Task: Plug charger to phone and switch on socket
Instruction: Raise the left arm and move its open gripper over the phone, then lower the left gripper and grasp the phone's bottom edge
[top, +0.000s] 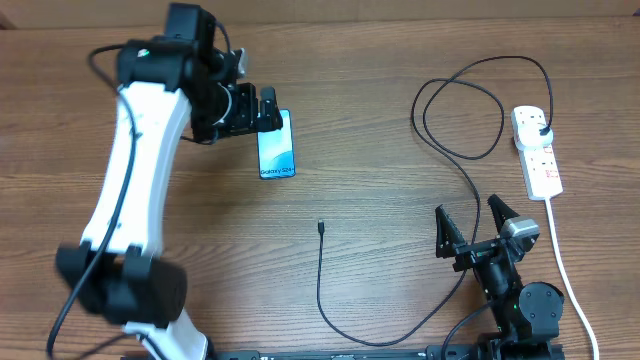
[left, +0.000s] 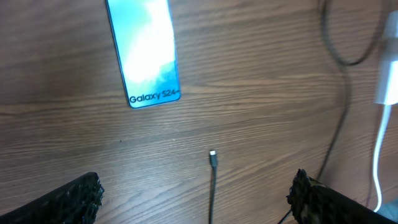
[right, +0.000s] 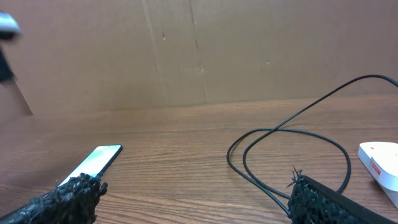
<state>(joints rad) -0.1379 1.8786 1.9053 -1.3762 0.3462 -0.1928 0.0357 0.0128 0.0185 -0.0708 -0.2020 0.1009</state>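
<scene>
Nearest the base, the right pincer (top: 470, 225) sits well above the desk (top: 380, 190), its 2 fingers spread wide w/ nothing between them, i.e. released. The charger (top: 320, 275) passes close by. Its thin black cable curves along the desk's near edge, then runs straight toward the middle. There its connector tip (top: 321, 227) lies loose on the wood, pointing roughly at the phone (top: 277, 145) but well apart from it. The cable's other length climbs past that pincer and makes 2 loose loops (overlapping, approx. mid-right). It ends in a black plug (top: 541, 124) seated at the far end of the socket (top: 540, 165), a white power strip w/ red markings on the right side. The strip's white cord (top: 565, 270) trails toward the near edge. Switch position: can't tell. The phone lies flat left of centre, blue screen up, "Galaxy S24" at its near end. The left pincer (top: 270, 112) hangs above the phone's far end, also released, fingers wide apart and holding nothing. Behind the desk stands a brown cardboard wall (right: 186, 56).
</scene>
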